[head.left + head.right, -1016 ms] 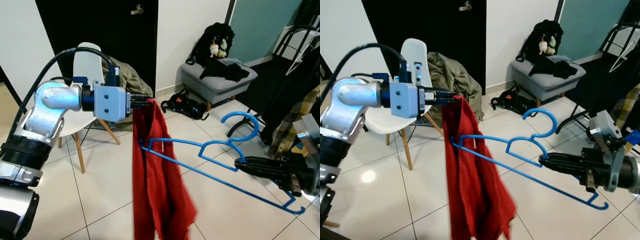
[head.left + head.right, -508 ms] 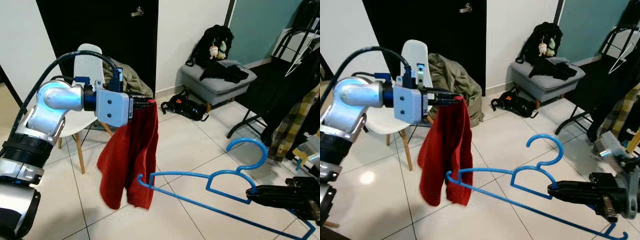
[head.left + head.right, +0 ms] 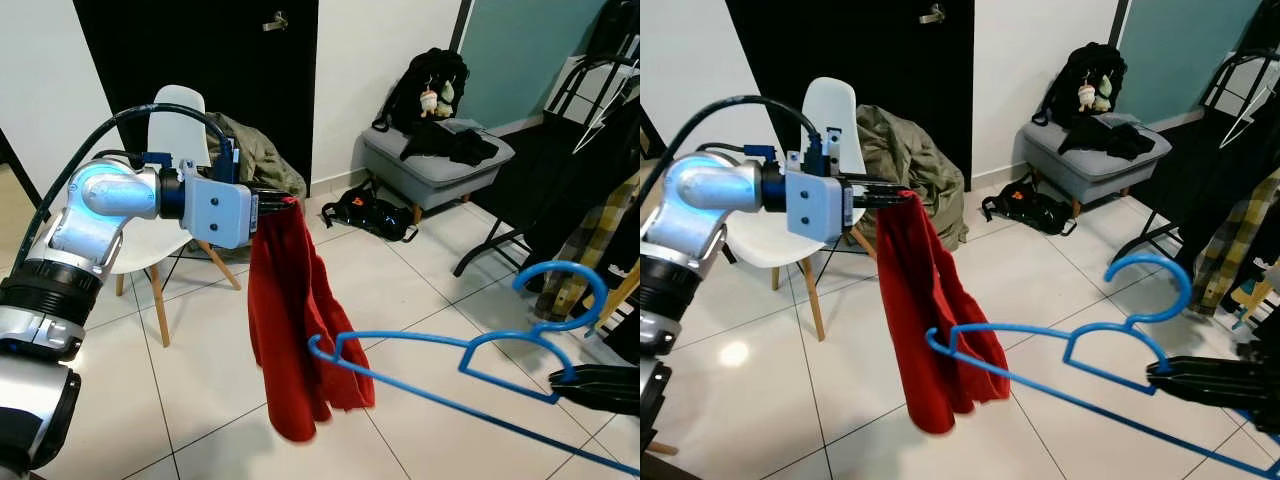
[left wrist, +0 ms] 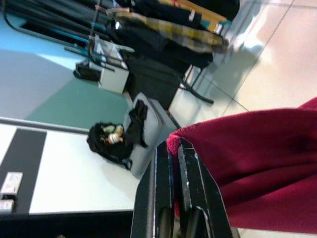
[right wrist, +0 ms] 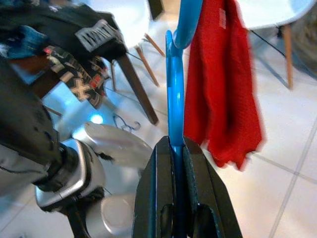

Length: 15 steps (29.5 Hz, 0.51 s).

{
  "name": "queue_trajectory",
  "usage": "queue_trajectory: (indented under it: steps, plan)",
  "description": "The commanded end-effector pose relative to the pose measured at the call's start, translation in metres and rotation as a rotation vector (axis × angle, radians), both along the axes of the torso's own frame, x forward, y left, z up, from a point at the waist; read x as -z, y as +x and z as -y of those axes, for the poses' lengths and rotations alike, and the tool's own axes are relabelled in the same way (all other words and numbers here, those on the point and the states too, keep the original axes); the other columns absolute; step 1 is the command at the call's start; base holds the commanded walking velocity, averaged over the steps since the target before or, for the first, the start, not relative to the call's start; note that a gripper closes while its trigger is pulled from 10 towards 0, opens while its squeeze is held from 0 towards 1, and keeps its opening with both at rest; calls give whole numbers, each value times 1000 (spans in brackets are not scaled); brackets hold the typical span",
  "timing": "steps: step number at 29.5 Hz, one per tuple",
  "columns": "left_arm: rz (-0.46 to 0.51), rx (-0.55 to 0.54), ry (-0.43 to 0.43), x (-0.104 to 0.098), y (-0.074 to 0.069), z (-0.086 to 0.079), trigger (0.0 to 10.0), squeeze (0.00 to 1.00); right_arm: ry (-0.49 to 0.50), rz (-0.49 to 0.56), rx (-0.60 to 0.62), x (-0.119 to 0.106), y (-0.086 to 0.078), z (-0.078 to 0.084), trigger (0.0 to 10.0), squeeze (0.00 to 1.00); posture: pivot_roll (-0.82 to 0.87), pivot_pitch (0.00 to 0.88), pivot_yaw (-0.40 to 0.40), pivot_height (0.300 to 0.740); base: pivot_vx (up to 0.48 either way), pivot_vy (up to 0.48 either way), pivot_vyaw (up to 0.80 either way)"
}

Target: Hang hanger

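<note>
One blue plastic hanger (image 3: pixel 470 365) is held in the air above the tiled floor (image 3: pixel 200 380), in front of the robot and to its right. Its long axis runs nearly level, from the left shoulder tip beside the red cloth (image 3: pixel 295 330) across to the right, where the bottom bar goes down and out of the picture. The hook curls upward at the right, close to the plaid garment (image 3: pixel 585 250) on the clothes rack (image 3: pixel 560 100). The hanger is thin, bright blue, with an open arch-shaped loop below the hook.

The right gripper (image 3: pixel 1160 375) has its two black fingers closed on the hanger just under the hook; in the right wrist view the blue bar (image 5: pixel 174 99) sits pinched between them. The left gripper (image 3: pixel 285 203) is raised at chest height and its fingers are closed on the top corner of the red cloth, which hangs straight down. The left tip of the hanger is just in front of the lower part of the cloth; I cannot tell if they touch.

Open floor lies between the cloth and the rack. Behind stand a white chair (image 3: pixel 175 130), an olive garment heap (image 3: pixel 255 150), a grey ottoman (image 3: pixel 435 160) with a black backpack (image 3: pixel 430 75), and a black door (image 3: pixel 200 50).
</note>
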<state>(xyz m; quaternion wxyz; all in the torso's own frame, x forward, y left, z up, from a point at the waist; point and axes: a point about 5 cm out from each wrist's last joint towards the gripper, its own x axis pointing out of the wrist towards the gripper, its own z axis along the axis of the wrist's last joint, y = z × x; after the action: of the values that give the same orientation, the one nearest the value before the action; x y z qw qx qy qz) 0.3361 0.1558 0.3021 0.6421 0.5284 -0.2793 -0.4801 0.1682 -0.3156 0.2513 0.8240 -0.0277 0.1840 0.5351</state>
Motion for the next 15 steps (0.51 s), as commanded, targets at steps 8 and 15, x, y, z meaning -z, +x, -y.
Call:
queue_trajectory:
  steps: [8, 15]
  plan:
    - [65, 14, 4, -15, -2, 0, 10000, 0, -83, 62, 141, -5, 6, 23, 10000, 0, -67, 68, 11, 740, 0, 0, 0]
    - [71, 22, 5, -15, -2, 1, 10000, 0, -88, 94, 136, 3, 18, 15, 10000, 0, -66, 70, 13, 740, 0, 0, 0]
